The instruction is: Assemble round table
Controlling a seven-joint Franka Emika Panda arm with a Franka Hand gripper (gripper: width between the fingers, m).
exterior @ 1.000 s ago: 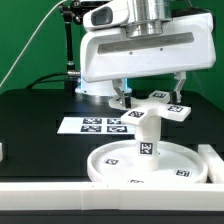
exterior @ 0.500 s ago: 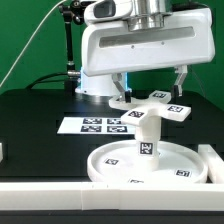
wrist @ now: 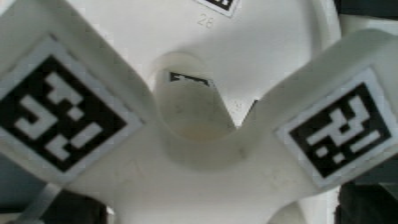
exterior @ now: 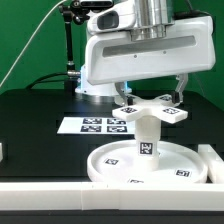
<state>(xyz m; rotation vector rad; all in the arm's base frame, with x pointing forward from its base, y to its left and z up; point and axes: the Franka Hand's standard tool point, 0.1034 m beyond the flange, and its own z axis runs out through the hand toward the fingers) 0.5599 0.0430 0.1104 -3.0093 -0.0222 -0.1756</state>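
Note:
The large rimmed round disc [exterior: 120,165] lies flat at the front of the table. The short thick leg [exterior: 147,140] stands upright on its middle. The cross-shaped four-arm piece [exterior: 152,110] sits on top of the leg. My gripper [exterior: 154,92] hangs just above and behind the cross, with its fingers [exterior: 128,93] spread wide, one on each side of the hub, and it looks open. The wrist view is filled by the cross [wrist: 187,160], showing two tagged arms and the centre hole. My fingertips show at the bottom corners there.
The marker board [exterior: 95,125] lies behind the disc on the black table. A long white bar [exterior: 50,190] runs along the front edge and turns up at the exterior view's right [exterior: 212,160]. The arm's base [exterior: 95,88] stands at the back.
My gripper has shifted slightly toward the exterior view's right, so the fingers now straddle the cross more closely. The cross has turned; the leg and disc stay put.

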